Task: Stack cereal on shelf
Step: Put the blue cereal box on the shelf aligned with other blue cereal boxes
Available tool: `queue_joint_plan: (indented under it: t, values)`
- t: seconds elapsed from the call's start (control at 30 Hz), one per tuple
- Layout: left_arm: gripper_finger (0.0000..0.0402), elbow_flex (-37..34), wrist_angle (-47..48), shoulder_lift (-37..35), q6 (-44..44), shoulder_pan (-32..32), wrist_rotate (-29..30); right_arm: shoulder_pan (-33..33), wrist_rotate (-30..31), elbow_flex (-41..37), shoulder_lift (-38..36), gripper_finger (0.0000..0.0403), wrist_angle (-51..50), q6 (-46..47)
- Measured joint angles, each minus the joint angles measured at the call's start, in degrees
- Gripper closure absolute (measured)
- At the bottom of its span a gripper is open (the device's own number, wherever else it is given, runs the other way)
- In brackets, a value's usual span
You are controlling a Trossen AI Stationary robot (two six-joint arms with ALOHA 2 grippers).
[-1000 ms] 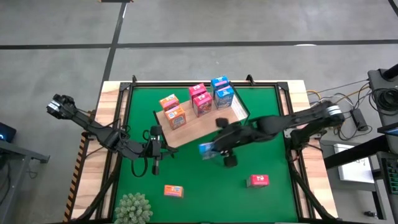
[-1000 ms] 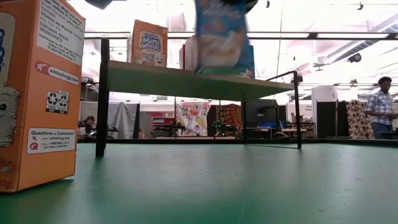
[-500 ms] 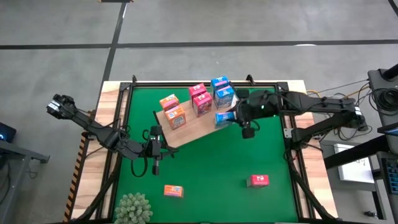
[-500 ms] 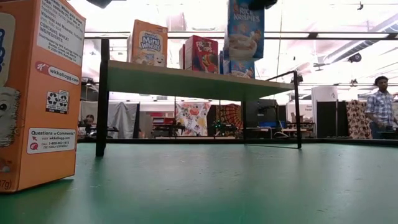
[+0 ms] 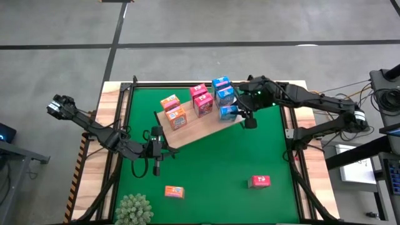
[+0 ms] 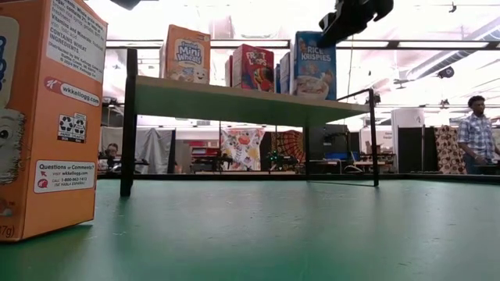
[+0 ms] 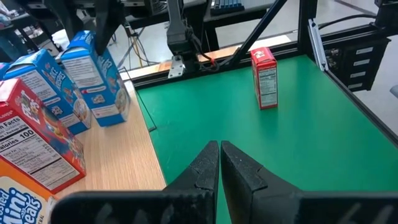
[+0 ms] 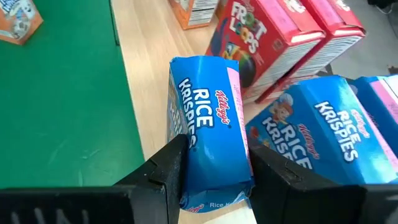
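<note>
The shelf [image 5: 195, 128] is a light-wood board on thin dark legs, standing on the green mat. On it stand two orange cereal boxes [image 5: 174, 110], two pink-red ones [image 5: 201, 99] and two blue ones [image 5: 222, 89]. My right gripper [image 8: 214, 180] is shut on a third blue box [image 5: 229, 112] at the board's right end, beside the other blue boxes. In the low view this box [image 6: 315, 66] stands upright with its bottom at the board's top. My left gripper [image 7: 219, 162] waits shut over the mat, left of the shelf. My right gripper pinches the blue box between its two fingers [image 8: 163, 169], on two opposite faces near its upper end [image 8: 214, 186]. The fingers slant down from the table's right side. The box is upright; whether its bottom rests on the board I cannot tell.
A loose orange box [image 5: 174, 192] and a pink-red box [image 5: 259, 182] stand on the mat near the front edge. A fuzzy green plant [image 5: 133, 209] sits at the front left corner. A person [image 6: 476, 133] stands in the room beyond the table.
My right gripper has carried the blue box from over the mat in front of the shelf toward the far edge and a little right, over the board's right end. The box has ended up upright next to the other blue boxes.
</note>
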State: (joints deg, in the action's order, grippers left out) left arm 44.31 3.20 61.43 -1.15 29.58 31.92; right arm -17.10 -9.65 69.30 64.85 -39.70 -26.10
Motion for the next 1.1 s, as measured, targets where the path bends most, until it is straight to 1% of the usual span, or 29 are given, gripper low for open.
queue_joint_plan:
  t: [0.8, 0.93, 1.1]
  values:
    - [0.0402, 0.00, -0.92, 0.00, 0.00, 0.00, 0.00, -1.45, 0.66, -0.07, 0.05, 0.0274, 0.24, 1.38]
    - [0.0402, 0.00, -0.92, 0.00, 0.00, 0.00, 0.00, -1.45, 0.72, -0.09, 0.08, 0.0256, 0.25, 3.21]
    - [0.0402, 0.00, -1.16, 0.00, 0.00, 0.00, 0.00, -1.45, 0.79, -0.17, 0.10, 0.0216, 0.26, 3.73]
